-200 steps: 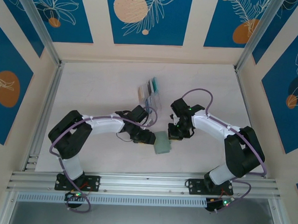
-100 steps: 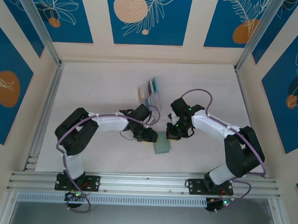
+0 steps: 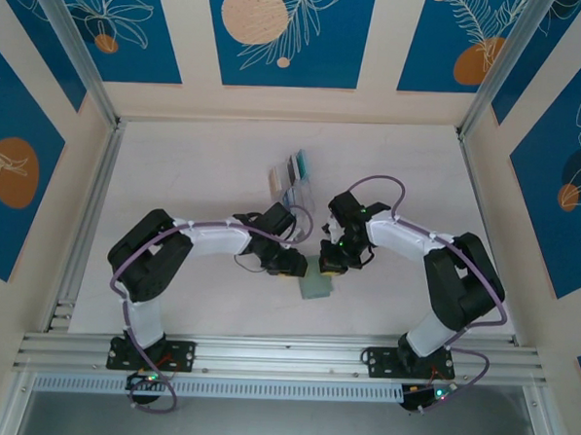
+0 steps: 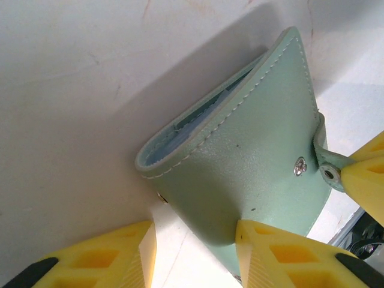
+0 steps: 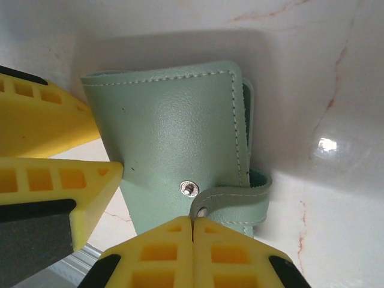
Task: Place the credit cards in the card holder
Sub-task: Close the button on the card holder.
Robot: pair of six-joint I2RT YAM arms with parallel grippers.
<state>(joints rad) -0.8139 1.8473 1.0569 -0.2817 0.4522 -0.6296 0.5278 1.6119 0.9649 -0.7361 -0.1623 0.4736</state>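
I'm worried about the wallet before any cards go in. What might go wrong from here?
1. The right gripper is shut on the thin tab alone; a pull might strain the tab or let it slip free.
2. The left gripper stands open astride a corner of the card holder, nearer one finger; closing could push the holder across the table instead of clamping it.

Sage-green card holder (image 3: 317,285) lies folded, tab unsnapped; credit cards (image 3: 294,167) stand well behind it.
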